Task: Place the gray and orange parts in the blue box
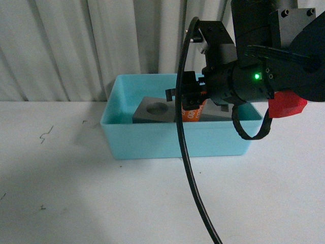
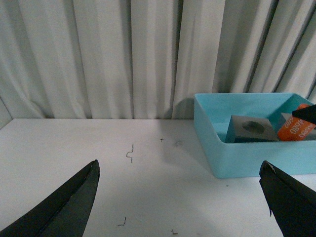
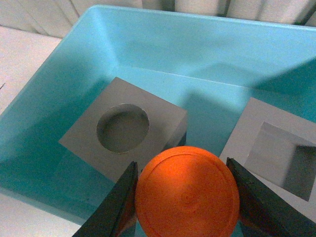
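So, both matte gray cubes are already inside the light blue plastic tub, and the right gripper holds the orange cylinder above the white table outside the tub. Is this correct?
Not quite. The right gripper holds the orange cylinder inside the light blue plastic tub, not over the table; the right wrist view shows it between the two matte gray cubes. The rest is correct.

White curtain (image 1: 76,46) in vertical folds along far side, darker gaps between folds at right. White table (image 1: 61,193) meets curtain at far edge. Small dark scuffs (image 1: 46,134) on tabletop at left. Soft shadow across near left of table.
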You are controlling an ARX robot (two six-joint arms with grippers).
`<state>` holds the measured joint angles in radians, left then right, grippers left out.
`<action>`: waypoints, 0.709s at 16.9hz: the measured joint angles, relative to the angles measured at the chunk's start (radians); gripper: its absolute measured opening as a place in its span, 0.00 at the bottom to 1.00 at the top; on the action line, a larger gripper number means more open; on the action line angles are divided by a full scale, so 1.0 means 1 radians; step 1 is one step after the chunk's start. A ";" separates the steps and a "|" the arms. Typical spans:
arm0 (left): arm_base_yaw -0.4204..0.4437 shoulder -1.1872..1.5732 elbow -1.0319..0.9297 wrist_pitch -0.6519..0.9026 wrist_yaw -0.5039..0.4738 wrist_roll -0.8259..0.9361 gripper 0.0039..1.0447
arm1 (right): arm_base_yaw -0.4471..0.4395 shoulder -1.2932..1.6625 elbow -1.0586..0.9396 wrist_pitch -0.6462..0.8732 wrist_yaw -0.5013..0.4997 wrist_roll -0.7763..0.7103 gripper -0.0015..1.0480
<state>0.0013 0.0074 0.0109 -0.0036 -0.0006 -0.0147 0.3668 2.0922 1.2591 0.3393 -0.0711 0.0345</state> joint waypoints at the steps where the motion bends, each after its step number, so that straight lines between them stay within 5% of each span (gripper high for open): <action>1: 0.000 0.000 0.000 0.000 0.000 0.000 0.94 | 0.000 0.000 0.000 0.001 0.005 0.000 0.46; 9: 0.000 0.000 0.000 0.000 0.000 0.000 0.94 | 0.001 0.012 0.000 0.013 0.021 -0.001 0.46; 12: 0.000 0.000 0.000 0.000 0.000 0.000 0.94 | 0.000 0.013 -0.010 0.045 0.015 -0.001 0.72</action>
<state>0.0013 0.0074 0.0109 -0.0036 -0.0006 -0.0147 0.3664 2.1048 1.2491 0.3847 -0.0563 0.0338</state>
